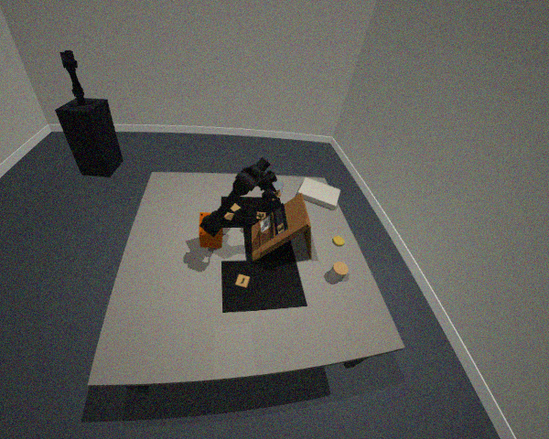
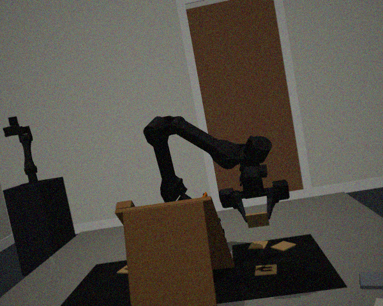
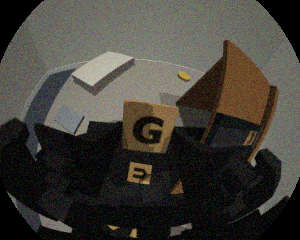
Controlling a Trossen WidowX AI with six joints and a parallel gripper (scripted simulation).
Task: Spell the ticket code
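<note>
My gripper (image 2: 257,218) is shut on the G tile (image 2: 258,221) (image 3: 149,127), holding it in the air above the far black mat, beside the sloped wooden board (image 1: 297,212) (image 2: 168,250) (image 3: 246,87). One tile (image 1: 280,228) (image 3: 250,138) sits in the dark rail (image 3: 229,131); its letter is unclear. The white ticket (image 1: 264,223) is on the board, its code unreadable. A tile (image 1: 261,215) (image 2: 265,269) (image 3: 139,173), apparently U, lies on the far mat with two others (image 1: 235,207) (image 2: 283,245). Another tile (image 1: 242,280) lies on the near mat.
An orange block (image 1: 210,240) stands near the arm base. A white box (image 1: 319,192) (image 3: 104,69) and a blue-grey slab (image 2: 378,280) (image 3: 69,119) lie beyond the far mat. A yellow disc (image 1: 338,240) (image 3: 184,76) and tan cylinder (image 1: 340,269) are behind the board.
</note>
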